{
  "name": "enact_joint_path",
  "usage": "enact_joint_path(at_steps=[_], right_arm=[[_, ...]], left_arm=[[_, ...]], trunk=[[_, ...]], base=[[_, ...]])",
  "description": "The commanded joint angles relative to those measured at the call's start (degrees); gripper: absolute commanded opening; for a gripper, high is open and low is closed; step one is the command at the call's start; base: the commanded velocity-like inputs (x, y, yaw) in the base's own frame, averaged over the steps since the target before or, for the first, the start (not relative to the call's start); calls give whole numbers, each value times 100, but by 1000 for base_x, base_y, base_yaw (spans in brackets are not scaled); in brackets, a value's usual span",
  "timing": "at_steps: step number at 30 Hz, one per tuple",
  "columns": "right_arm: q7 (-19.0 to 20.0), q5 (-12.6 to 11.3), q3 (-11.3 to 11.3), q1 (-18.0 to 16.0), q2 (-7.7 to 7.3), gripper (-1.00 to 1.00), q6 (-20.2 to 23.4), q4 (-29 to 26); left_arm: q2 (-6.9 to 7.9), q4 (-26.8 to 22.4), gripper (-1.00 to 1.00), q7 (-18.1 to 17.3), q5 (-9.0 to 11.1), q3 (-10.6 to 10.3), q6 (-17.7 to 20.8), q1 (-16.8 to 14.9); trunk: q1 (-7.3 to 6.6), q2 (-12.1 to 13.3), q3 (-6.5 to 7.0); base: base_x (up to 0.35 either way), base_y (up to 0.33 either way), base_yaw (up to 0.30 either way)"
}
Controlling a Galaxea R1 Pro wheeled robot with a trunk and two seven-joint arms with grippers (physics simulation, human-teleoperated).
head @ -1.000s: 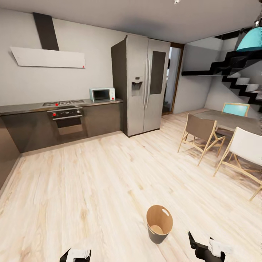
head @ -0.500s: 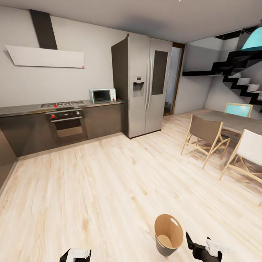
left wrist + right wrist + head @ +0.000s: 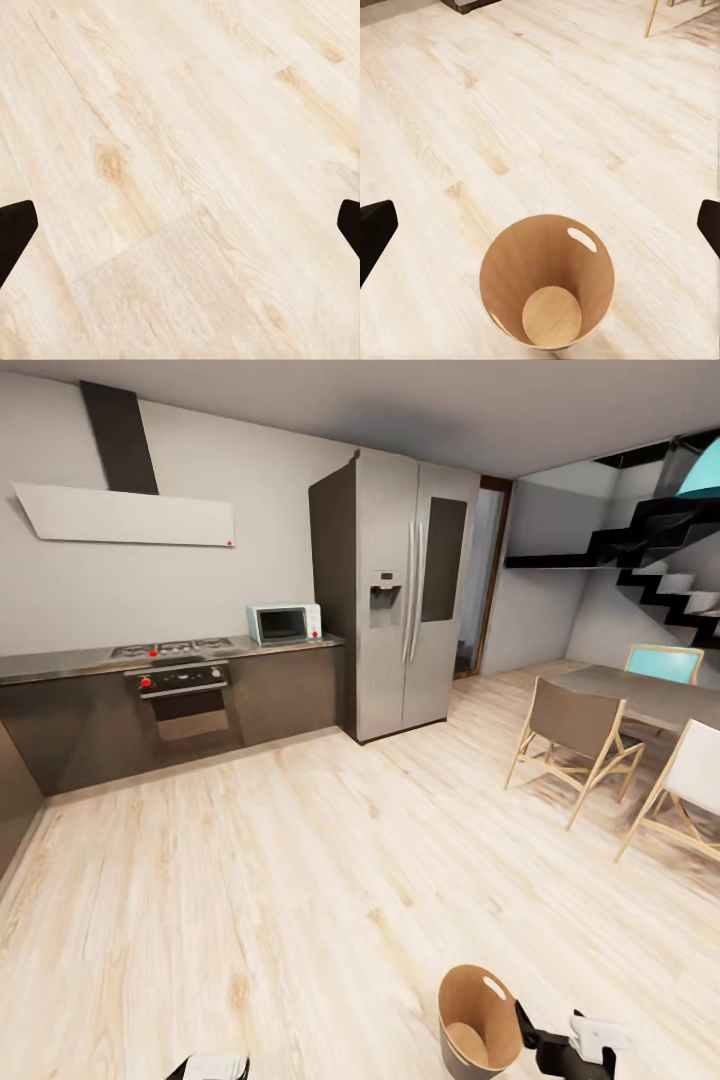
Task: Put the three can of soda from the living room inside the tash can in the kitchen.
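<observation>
On the pale wood floor (image 3: 300,880), at five o'clock in the head view, the bin (image 3: 547,289) is set upright and empty. Both grippers, left (image 3: 180,225) and right (image 3: 540,225), are held apart, carrying nothing, presumably because no cans have been fetched.

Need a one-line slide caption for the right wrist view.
Open right hand above the empty trash can on the light wood floor.

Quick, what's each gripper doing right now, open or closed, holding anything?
Left gripper: open, holding nothing.
Right gripper: open, holding nothing.
</observation>
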Motion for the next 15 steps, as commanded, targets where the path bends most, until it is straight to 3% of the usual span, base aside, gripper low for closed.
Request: enact_joint_path(at_steps=[1, 3, 5, 9, 10, 13, 14, 15], right_arm=[[4, 5, -2, -2, -28, 100, 88, -19], [9, 10, -5, -19, -85, 100, 448, -97], [19, 4, -24, -226, -248, 100, 1558, -315], [24, -22, -36, -670, -428, 100, 2621, -384], [25, -18, -34, -1156, -522, 100, 3361, -285], [24, -11, -19, -1960, -681, 100, 4486, -14], [22, -8, -11, -2439, -777, 100, 5076, 219], [21, -7, -7, -2670, -819, 100, 5327, 347]], left_arm=[[0, 16, 100, 0, 1, 0, 0, 0], [0, 37, 100, 0, 3, 0, 0, 0], [0, 60, 100, 0, 5, 0, 0, -2], [0, 70, 100, 0, 1, 0, 0, -1], [0, 72, 100, 0, 0, 0, 0, -2], [0, 74, 100, -3, -5, 0, 0, -4], [0, 75, 100, -5, -7, 0, 0, -6], [0, 75, 100, -6, -8, 0, 0, -5]], trunk=[[0, 0, 0], [0, 0, 0], [0, 0, 0], [0, 0, 0], [0, 0, 0], [0, 0, 0], [0, 0, 0], [0, 0, 0]], base=[[11, 6, 0], [8, 4, 0], [4, 2, 0], [2, 1, 0], [0, 0, 0], [0, 0, 0], [0, 0, 0], [0, 0, 0]])
